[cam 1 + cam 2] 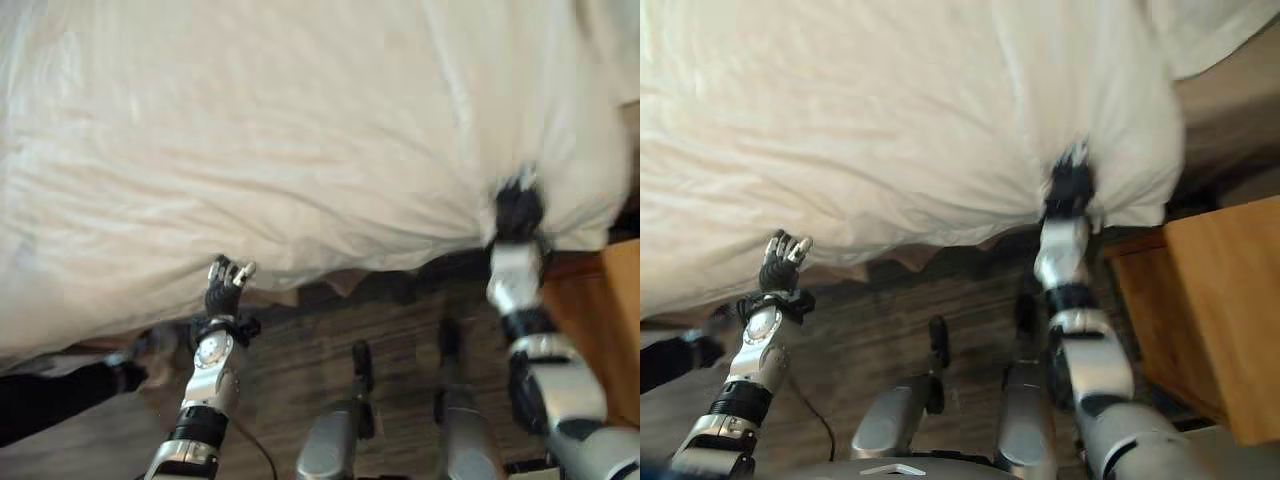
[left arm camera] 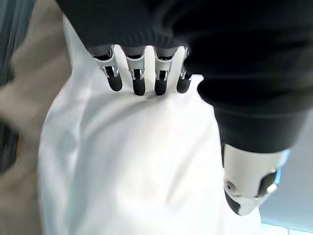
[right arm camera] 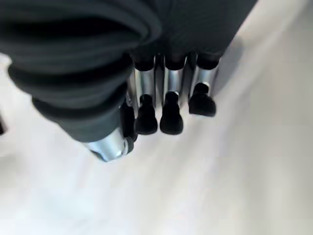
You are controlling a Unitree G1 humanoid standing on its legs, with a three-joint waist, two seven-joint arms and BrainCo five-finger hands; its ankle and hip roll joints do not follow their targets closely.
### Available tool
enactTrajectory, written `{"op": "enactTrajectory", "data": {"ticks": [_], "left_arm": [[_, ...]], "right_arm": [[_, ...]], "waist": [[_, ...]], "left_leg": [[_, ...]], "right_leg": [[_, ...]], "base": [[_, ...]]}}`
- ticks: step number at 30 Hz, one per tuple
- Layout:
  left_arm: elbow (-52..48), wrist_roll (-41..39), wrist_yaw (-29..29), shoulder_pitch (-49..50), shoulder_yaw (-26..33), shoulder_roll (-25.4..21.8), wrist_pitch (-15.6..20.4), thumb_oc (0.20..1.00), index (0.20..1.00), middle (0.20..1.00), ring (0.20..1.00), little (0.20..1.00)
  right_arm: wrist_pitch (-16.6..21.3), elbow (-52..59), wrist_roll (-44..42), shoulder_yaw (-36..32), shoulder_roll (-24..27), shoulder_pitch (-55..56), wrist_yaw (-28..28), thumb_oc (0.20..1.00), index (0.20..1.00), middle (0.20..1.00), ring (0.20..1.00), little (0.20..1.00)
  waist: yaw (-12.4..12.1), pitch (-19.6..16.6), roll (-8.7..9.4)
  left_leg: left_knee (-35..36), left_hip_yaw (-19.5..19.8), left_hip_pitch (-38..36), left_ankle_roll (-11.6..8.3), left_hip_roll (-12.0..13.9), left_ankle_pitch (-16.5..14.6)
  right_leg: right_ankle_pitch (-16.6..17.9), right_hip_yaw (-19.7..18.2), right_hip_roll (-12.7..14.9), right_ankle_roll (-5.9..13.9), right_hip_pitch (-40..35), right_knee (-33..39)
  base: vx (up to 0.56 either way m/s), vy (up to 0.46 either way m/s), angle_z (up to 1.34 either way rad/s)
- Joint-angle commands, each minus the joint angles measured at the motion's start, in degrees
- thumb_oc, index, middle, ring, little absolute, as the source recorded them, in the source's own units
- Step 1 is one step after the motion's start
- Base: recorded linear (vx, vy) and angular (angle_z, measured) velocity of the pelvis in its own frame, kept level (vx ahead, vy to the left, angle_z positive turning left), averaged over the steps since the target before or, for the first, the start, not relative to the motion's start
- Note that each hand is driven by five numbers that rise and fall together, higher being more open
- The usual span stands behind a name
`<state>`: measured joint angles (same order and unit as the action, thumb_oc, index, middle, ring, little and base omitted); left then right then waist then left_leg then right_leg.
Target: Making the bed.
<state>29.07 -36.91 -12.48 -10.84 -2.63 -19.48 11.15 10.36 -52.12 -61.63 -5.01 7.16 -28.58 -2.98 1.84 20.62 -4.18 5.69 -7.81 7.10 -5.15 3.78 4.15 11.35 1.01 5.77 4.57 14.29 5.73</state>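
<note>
Bedding dominates the scene: one large cream duvet (image 1: 300, 150) lies across the one bed, filling most of the head views, its near edge hanging in soft folds over the side toward the dark wooden floor (image 1: 330, 330). One wooden nightstand (image 1: 1210, 310) stands to the robot's right, near the corner of the bed.

Two hands are at that near edge, well apart from each other. The right hand (image 1: 518, 212) is at the hanging edge near the right corner, where the cloth puckers into a gathered point; its wrist view shows the fingers (image 3: 168, 115) bent down onto the white fabric, so it appears to have a pinch of the duvet, though the thumb's hold is partly hidden and I would not swear to it. The left hand (image 1: 225, 285) sits just below the duvet's edge further left; in its wrist view the fingers (image 2: 137, 81) are spread open with their tips resting on the cloth, the thumb (image 2: 249, 188) standing clear, holding nothing that I can see.

The step in hand looks like taking hold of the near edge to pull the duvet straight. The next move likely calls for the right hand to open and let go of the duvet, with the left hand staying open.
</note>
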Motion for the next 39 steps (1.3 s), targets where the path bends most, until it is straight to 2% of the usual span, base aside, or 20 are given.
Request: {"op": "enactTrajectory", "data": {"ticks": [1, 2, 4, 5, 6, 9, 11, 13, 16, 18, 19, 23, 27, 28, 31, 33, 34, 35, 36, 39], "left_arm": [[0.5, 4.38, 3.64, -1.77, -1.55, 0.79, 0.31, 1.0, 1.0, 1.0, 1.0, 1.0], [0.2, 4.47, 4.39, -0.06, -1.26, 1.01, -0.68, 1.0, 1.0, 1.0, 1.0, 1.0], [-0.49, 4.9, 4.69, 1.27, -1.33, 1.24, -1.18, 1.0, 1.0, 1.0, 1.0, 1.0], [-2.06, 5.27, 5.38, 3.06, -1.33, 1.23, -1.86, 1.0, 1.0, 1.0, 1.0, 1.0], [-2.22, 5.3, 5.36, 3.26, -1.26, 1.21, -1.94, 1.0, 1.0, 1.0, 1.0, 1.0], [-5.68, 9.17, 4.01, 4.43, -2.67, 1.4, -2.96, 1.0, 1.0, 1.0, 1.0, 1.0], [-9.74, 10.15, 3.79, 6.62, -2.17, 0.58, -3.64, 1.0, 1.0, 1.0, 1.0, 1.0], [-13.65, 10.22, 3.02, 8.19, -0.38, 0.07, -3.67, 1.0, 1.0, 1.0, 1.0, 1.0], [-16.3, 10.49, 1.33, 9.38, 0.37, 0.35, -3.65, 1.0, 1.0, 1.0, 1.0, 1.0], [-16.84, 10.67, -0.22, 8.5, 0.42, 0.26, -2.87, 1.0, 1.0, 1.0, 1.0, 1.0], [-17.74, 11.42, -0.43, 8.23, 0.4, 0.07, -3.15, 1.0, 1.0, 1.0, 1.0, 1.0], [-20.43, 9.69, -3.68, 8.23, 4.23, -0.86, -0.34, 1.0, 1.0, 1.0, 1.0, 1.0], [-20.55, 8.11, -4.82, 8.91, 6.14, 0.03, 0.81, 1.0, 1.0, 1.0, 1.0, 1.0], [-20.67, 8.01, -4.3, 9.23, 6.23, 0.35, 1.0, 1.0, 1.0, 1.0, 1.0, 1.0], [-22.58, 8.55, -3.92, 9.64, 5.23, 1.0, 2.19, 1.0, 1.0, 1.0, 1.0, 1.0], [-23.15, 7.96, -4.28, 9.59, 5.05, 0.92, 2.8, 1.0, 1.0, 1.0, 1.0, 1.0], [-23.17, 7.95, -4.28, 9.67, 5.03, 0.93, 2.8, 1.0, 1.0, 1.0, 1.0, 1.0], [-22.81, 7.6, -4.47, 10.59, 5.1, 1.28, 2.32, 1.0, 1.0, 1.0, 1.0, 1.0], [-22.69, 7.57, -4.54, 10.88, 5.0, 1.76, 1.92, 1.0, 1.0, 1.0, 1.0, 1.0], [-22.17, 9.16, -4.02, 11.07, 3.58, 2.06, 1.18, 1.0, 1.0, 1.0, 1.0, 1.0]], "right_arm": [[-5.55, -5.06, 8.31, 1.55, -2.15, 8.03, 0.07, 0.2, 0.2, 0.2, 0.2, 0.2], [-6.89, -4.23, 11.66, 1.9, -1.81, 11.61, 0.77, 0.2, 0.2, 0.2, 0.2, 0.2], [-7.26, -3.39, 14.62, 2.7, -1.53, 13.68, 0.58, 0.2, 0.2, 0.2, 0.2, 0.2], [-7.77, -1.83, 16.88, 3.39, -1.62, 15.94, 1.12, 0.903, 0.903, 0.903, 0.903, 0.903], [-7.78, -1.75, 16.89, 3.5, -1.67, 16.07, 1.1, 1.0, 1.0, 1.0, 1.0, 1.0], [-6.9, 12.3, 20.22, 10.35, -3.07, 20.98, 2.08, 1.0, 1.0, 1.0, 1.0, 1.0], [-5.35, 23.11, 27.36, 13.59, -1.15, 22.24, 0.92, 1.0, 1.0, 1.0, 1.0, 1.0], [-5.05, 29.6, 33.58, 13.05, -0.07, 23.2, -1.43, 1.0, 1.0, 1.0, 1.0, 1.0], [-4.83, 35.64, 41.09, 14.28, 1.18, 21.62, -3.14, 1.0, 1.0, 1.0, 1.0, 1.0], [-3.97, 39.4, 46.79, 16.05, 2.33, 18.56, -5.19, 1.0, 1.0, 1.0, 1.0, 1.0], [-4.11, 40.41, 47.43, 16.96, 1.94, 17.73, -5.25, 1.0, 1.0, 1.0, 1.0, 1.0], [-2.5, 40.53, 37.52, 19.14, -0.74, 15.13, -4.42, 1.0, 1.0, 1.0, 1.0, 1.0], [-1.87, 41.24, 35.02, 19.15, 0.89, 14.8, -4.3, 1.0, 1.0, 1.0, 1.0, 1.0], [-1.92, 41.58, 34.66, 19.43, 1.27, 15.25, -3.9, 1.0, 1.0, 1.0, 1.0, 1.0], [-2.46, 42.68, 32.77, 20.27, 2.63, 19.55, -1.41, 1.0, 1.0, 1.0, 1.0, 1.0], [-2.22, 41.96, 30.49, 19.51, 2.38, 20.84, -1.22, 1.0, 1.0, 1.0, 1.0, 1.0], [-2.22, 41.99, 30.49, 19.52, 2.4, 20.93, -1.22, 1.0, 1.0, 1.0, 1.0, 1.0], [-2.42, 42.28, 30.43, 18.72, 2.4, 22.63, -0.55, 1.0, 1.0, 1.0, 1.0, 1.0], [-2.8, 42.09, 30.71, 18.69, 2.47, 23.16, -0.64, 1.0, 1.0, 1.0, 1.0, 1.0], [-3.04, 42.18, 31.69, 16.64, 2.81, 25.82, -0.42, 1.0, 1.0, 1.0, 1.0, 1.0]], "waist": [[1.42, -3.35, 1.37], [2.16, -4.42, 3.11], [2.51, -4.85, 4.0], [3.22, -5.25, 5.39], [3.29, -5.2, 5.45], [3.26, -4.1, 6.53], [1.82, -5.01, 6.98], [0.83, -6.3, 7.5], [-1.4, -8.03, 8.3], [-2.84, -8.93, 9.54], [-3.76, -9.26, 9.28], [-6.2, -7.52, 7.67], [-5.93, -4.15, 6.4], [-5.5, -3.92, 6.46], [-2.49, -5.69, 8.35], [-1.14, -7.27, 8.44], [-1.08, -7.21, 8.32], [1.33, -9.87, 6.66], [1.91, -10.53, 5.9], [4.08, -11.94, 4.2]], "left_leg": [[-0.69, -2.56, -0.3, 1.64, -1.33, -4.24], [-0.69, -3.03, -2.53, 1.95, -1.27, -4.94], [-0.69, -3.2, -3.78, 2.16, -1.32, -5.39], [-0.69, -3.21, -5.17, 2.38, -1.01, -5.57], [-0.69, -3.21, -5.31, 2.38, -1.02, -5.58], [-0.69, -3.46, -5.49, 3.15, 1.07, -3.39], [-0.69, -4.66, -3.8, 3.72, 2.74, -1.36], [-0.7, -5.1, -2.49, 3.95, 3.08, -0.45], [-0.89, -5.54, -0.5, 3.6, 3.62, 1.02], [-1.66, -6.79, 2.67, 2.7, 4.03, 2.44], [-1.79, -6.82, 4.09, 2.17, 4.97, 3.85], [-3.73, -7.87, 7.43, -0.15, 7.85, 6.99], [-9.38, -4.55, 9.3, -1.75, 7.91, 4.97], [-11.72, -3.11, 8.57, -1.69, 7.24, 3.3], [-24.14, -0.76, 3.96, -0.19, 4.5, -7.91], [-28.01, -0.17, 0.86, 0.03, 4.32, -9.49], [-28.28, -0.04, 0.82, -0.01, 4.43, -9.78], [-21.37, -1.85, -7.35, 0.35, 4.87, -12.89], [-17.57, -2.04, -9.61, 0.73, 4.07, -13.76], [-8.9, -3.16, -12.22, -0.18, 4.55, -10.85]], "right_leg": [[-8.83, -1.12, 3.83, 3.54, -1.52, -2.96], [-9.49, -0.71, 3.87, 3.48, -3.15, -3.9], [-9.82, -0.44, 3.96, 3.57, -4.15, -4.49], [-9.93, -0.57, 3.71, 3.8, -4.38, -6.74], [-10.06, -0.58, 3.72, 3.8, -4.44, -6.92], [-14.91, -2.62, -0.75, 3.46, -3.72, -18.6], [-18.02, -0.32, -1.05, 2.55, -6.6, -29.64], [-18.13, -0.53, -1.01, 2.41, -9.1, -33.56], [-16.85, -1.42, -0.93, 2.14, -12.75, -30.88], [-22.23, -1.16, 0.6, 1.07, -19.21, -20.2], [-23.71, -1.98, -0.28, 0.21, -19.92, -16.63], [-23.58, -2.64, -1.94, -1.73, -21.7, -7.17], [-22.69, -1.31, -2.82, -3.2, -21.58, -7.04], [-22.11, -1.02, -2.51, -3.38, -21.0, -7.46], [-19.86, 0.72, 0.27, -3.7, -18.33, -7.85], [-19.29, 1.6, 0.67, -3.91, -16.72, -8.32], [-19.46, 1.7, 0.57, -3.91, -16.89, -8.41], [-19.7, 3.27, 0.09, -3.31, -15.03, -9.62], [-19.76, 3.24, -0.29, -2.97, -14.86, -10.02], [-19.44, 5.32, 0.02, -1.92, -13.87, -11.67]], "base": [[0.08, 0.026, -0.02], [0.08, 0.025, -0.05], [0.04, 0.038, -0.05], [0.0, 0.033, -0.13], [-0.09, 0.037, -0.09], [-0.22, 0.046, -0.03], [-0.35, -0.021, -0.16], [-0.23, -0.072, -0.27], [-0.17, -0.148, -0.11], [-0.22, -0.209, -0.42], [-0.25, -0.172, -0.49], [-0.26, -0.213, -0.4], [-0.23, -0.15, -0.05], [-0.3, -0.121, 0.2], [-0.25, -0.094, 0.35], [-0.11, -0.018, 0.35], [0.01, 0.098, 0.18], [0.06, 0.128, 0.05], [0.04, 0.175, 0.24], [-0.03, 0.111, 0.48]]}}
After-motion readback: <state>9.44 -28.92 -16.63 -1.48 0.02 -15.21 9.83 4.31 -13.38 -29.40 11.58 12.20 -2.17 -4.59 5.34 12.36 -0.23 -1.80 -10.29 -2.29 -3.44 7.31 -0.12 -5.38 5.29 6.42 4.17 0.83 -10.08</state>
